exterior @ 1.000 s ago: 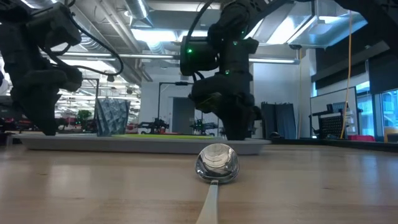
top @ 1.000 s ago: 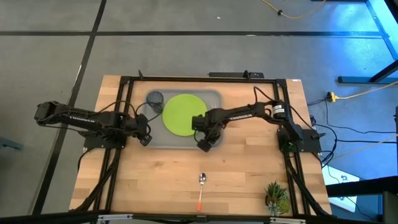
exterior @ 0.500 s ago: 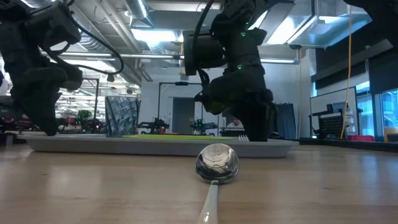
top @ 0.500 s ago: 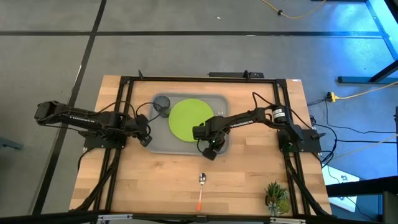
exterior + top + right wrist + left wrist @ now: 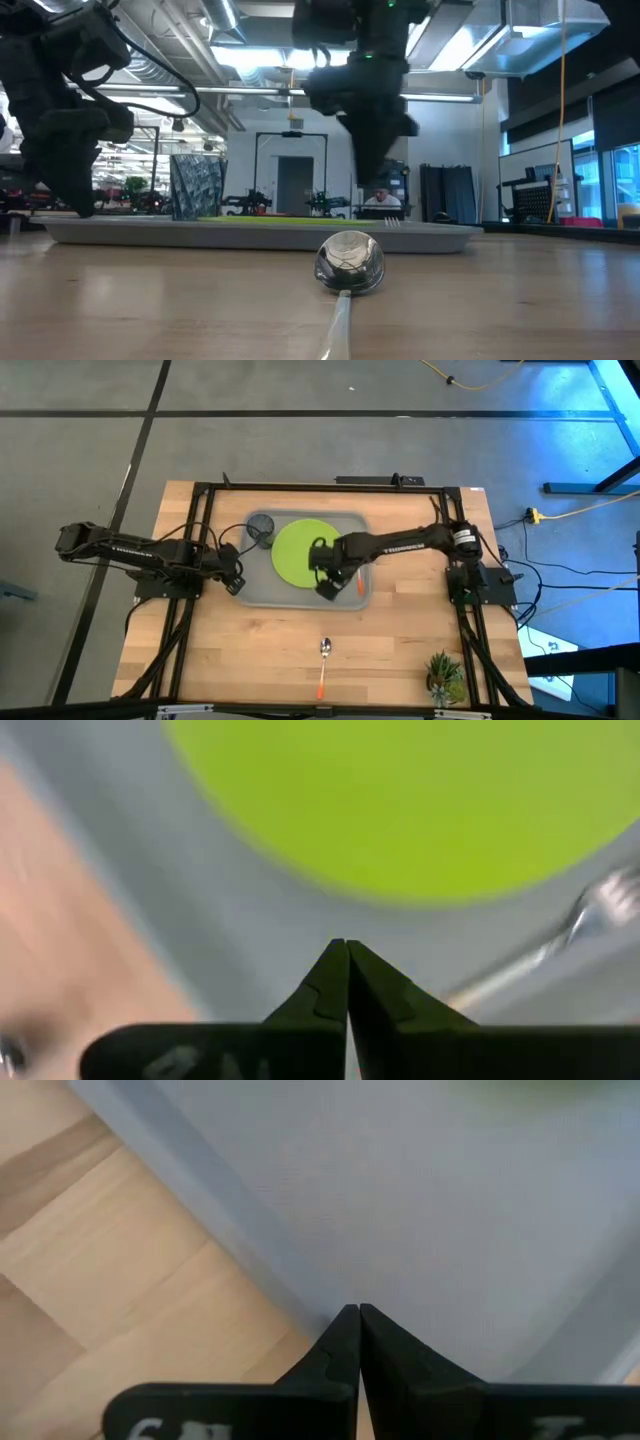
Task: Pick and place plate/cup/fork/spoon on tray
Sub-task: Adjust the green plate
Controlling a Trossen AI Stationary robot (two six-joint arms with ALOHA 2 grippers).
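The light grey tray [image 5: 262, 588] lies at the table's far middle. On it are the lime-green plate [image 5: 303, 550], the dark cup [image 5: 260, 527] at its far left corner, and the orange-handled fork [image 5: 359, 586] near its right edge, tines [image 5: 608, 898] beside the plate. The spoon [image 5: 323, 660] lies on the wood near the front edge; its bowl [image 5: 348, 264] faces the low view. My right gripper [image 5: 325, 590] is shut and empty, above the tray by the plate's near edge. My left gripper [image 5: 236, 583] is shut at the tray's near left corner. My left gripper points its shut fingertips [image 5: 358, 1315] down at the tray's rim [image 5: 250, 1250] at the near left corner. I cannot tell whether they touch it.
A small potted plant [image 5: 445, 675] stands at the table's near right corner. The black frame rails [image 5: 200, 540] run along both sides of the table. Bare wood lies between the tray and the spoon.
The tray with plate and cup has slid a little toward the table's right edge. My right gripper went toward the near right, then rose and came back left. The fork now lies on the tray near its right edge.
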